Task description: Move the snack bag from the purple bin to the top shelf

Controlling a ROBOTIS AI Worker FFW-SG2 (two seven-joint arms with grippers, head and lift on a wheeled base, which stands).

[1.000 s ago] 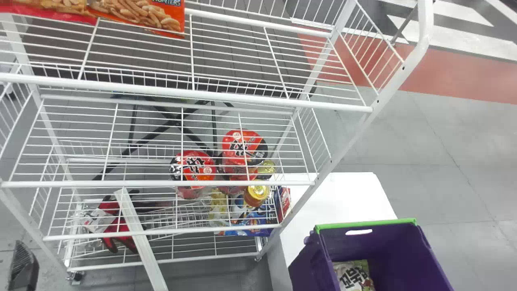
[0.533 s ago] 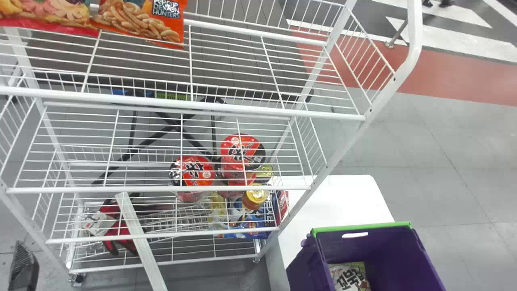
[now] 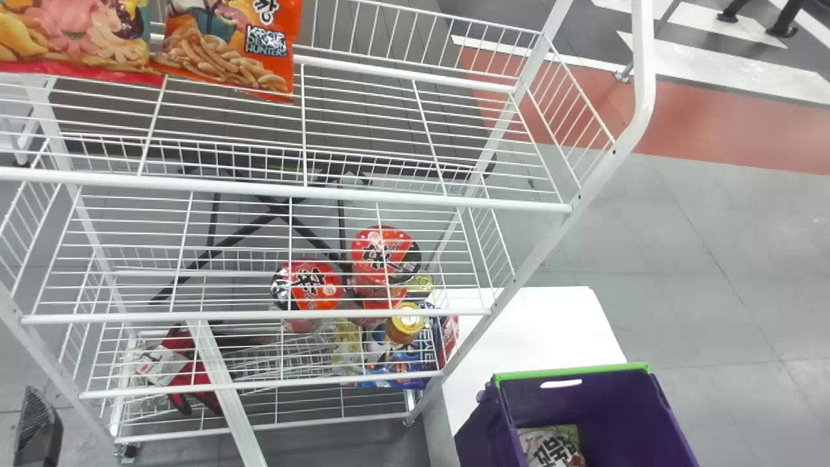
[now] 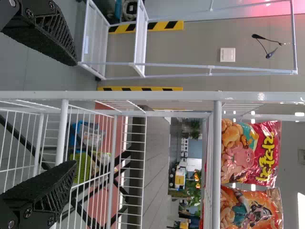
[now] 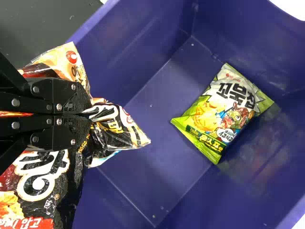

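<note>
The purple bin stands at the lower right in the head view, a green-and-white snack bag lying in it. Held over the bin, a black-and-red snack bag is pinched by its crumpled top edge in my right gripper, whose fingers are closed together. The green-and-white bag rests on the bin floor, apart from the held one. The top shelf of the white wire rack carries two bags at its left. My left gripper is at the lower left; its own fingers stand wide apart with nothing between them.
Lower rack levels hold red noodle cups, a yellow-lidded jar and red gloves. A white upright leans at the rack's front. The white table lies between rack and bin. The rack's right post slants beside the bin.
In the head view the rack's upper part and its bags have shifted downward, and the bin down and slightly left. More of the top shelf's bags shows. The left gripper has risen a little.
</note>
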